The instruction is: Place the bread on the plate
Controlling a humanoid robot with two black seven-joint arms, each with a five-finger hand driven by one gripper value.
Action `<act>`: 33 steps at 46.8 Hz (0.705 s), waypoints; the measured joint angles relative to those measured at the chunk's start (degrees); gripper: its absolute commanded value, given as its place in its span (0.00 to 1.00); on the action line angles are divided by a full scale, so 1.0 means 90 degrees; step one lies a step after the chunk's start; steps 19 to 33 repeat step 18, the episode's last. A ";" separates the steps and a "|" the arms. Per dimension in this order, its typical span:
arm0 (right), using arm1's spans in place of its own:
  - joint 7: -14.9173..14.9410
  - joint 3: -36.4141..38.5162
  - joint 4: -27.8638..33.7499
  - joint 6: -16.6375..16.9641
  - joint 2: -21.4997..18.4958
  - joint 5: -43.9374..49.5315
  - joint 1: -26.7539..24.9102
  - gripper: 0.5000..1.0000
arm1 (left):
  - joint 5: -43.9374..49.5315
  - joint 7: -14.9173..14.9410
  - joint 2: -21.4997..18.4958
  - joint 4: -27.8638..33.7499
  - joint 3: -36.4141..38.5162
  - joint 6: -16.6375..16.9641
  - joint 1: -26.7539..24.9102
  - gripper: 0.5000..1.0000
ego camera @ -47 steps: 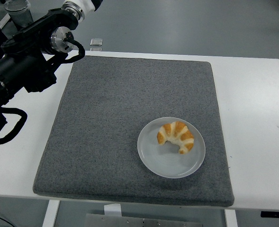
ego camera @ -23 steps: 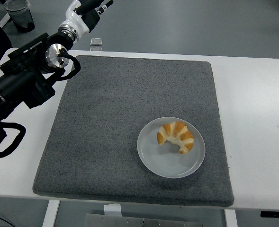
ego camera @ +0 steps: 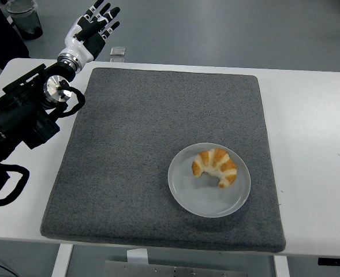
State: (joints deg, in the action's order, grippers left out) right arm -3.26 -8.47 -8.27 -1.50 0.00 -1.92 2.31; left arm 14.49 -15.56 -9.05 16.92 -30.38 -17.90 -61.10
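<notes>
Up left, left hand fingers spread, holding nothing

Golden-brown bread with cream-white stripes on a pale grey-white plate, dark grey speckled mat over a white table, black left arm with silver joint and a white-and-black left hand, grey floor.

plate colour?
Pale grey-white plate, holding the bread; head view shows it best.
</notes>
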 measured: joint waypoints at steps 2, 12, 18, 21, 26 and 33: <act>0.0001 -0.0002 0.0002 0.0000 0.0000 0.0000 0.0036 0.86 | 0.0000 0.0000 0.0001 0.0005 -0.0001 -0.0002 0.0013 0.96; 0.0000 -0.0006 0.0011 -0.0009 0.0000 0.0000 0.0057 0.86 | 0.0010 -0.0001 0.0001 0.0014 -0.0013 -0.0036 0.0075 0.96; 0.0000 -0.0014 0.0014 -0.0009 0.0000 0.0000 0.0057 0.86 | 0.0010 -0.0005 0.0003 0.0015 -0.0013 -0.0109 0.0094 0.96; 0.0000 -0.0014 0.0014 -0.0009 0.0000 0.0000 0.0057 0.86 | 0.0010 -0.0005 0.0003 0.0015 -0.0013 -0.0109 0.0094 0.96; 0.0000 -0.0014 0.0014 -0.0009 0.0000 0.0000 0.0057 0.86 | 0.0010 -0.0005 0.0003 0.0015 -0.0013 -0.0109 0.0094 0.96; 0.0000 -0.0014 0.0014 -0.0009 0.0000 0.0000 0.0057 0.86 | 0.0010 -0.0005 0.0003 0.0015 -0.0013 -0.0109 0.0094 0.96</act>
